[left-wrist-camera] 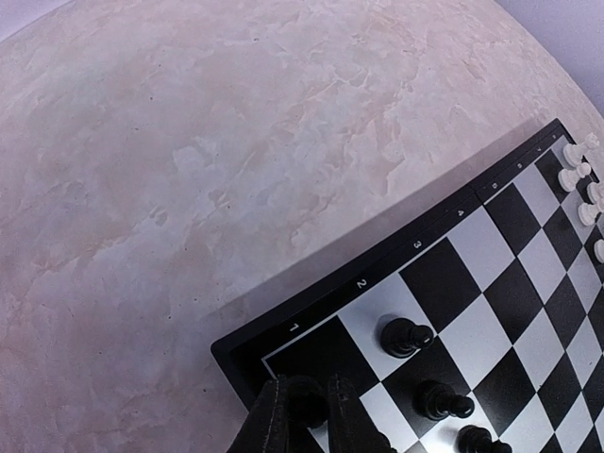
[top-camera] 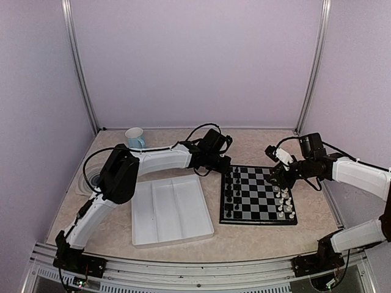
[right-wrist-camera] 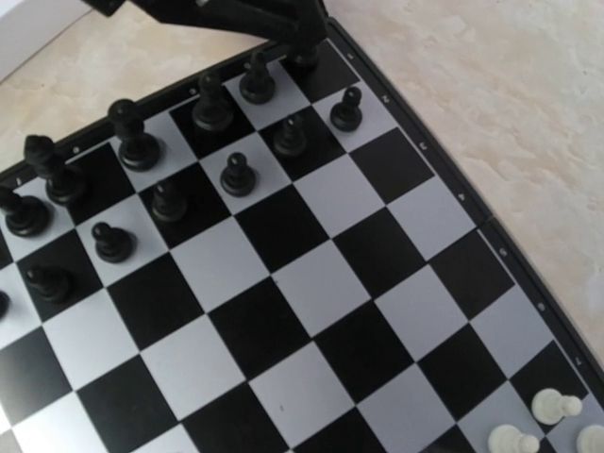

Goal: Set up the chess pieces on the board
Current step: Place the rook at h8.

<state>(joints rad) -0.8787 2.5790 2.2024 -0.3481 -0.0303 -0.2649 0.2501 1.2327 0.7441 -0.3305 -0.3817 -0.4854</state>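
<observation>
from the top: board (top-camera: 259, 196) on the table (top-camera: 256, 238), white tray (top-camera: 171, 210) just left of it, blue cup (top-camera: 135, 138) beyond its far left corner. black chess pieces (top-camera: 231, 190) fill its left side, white pieces (top-camera: 285, 204) its right. right jaws spread wide over its far right edge. left wrist: left jaws pinch a black piece (left-wrist-camera: 307, 401) on the board's corner square. right wrist: left arm (right-wrist-camera: 236, 14) crowds that corner.

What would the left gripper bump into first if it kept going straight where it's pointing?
The left gripper points down at the board's corner, with a black piece between its fingers. That piece, then the corner square under it, would come first; the gap is unclear.
</observation>
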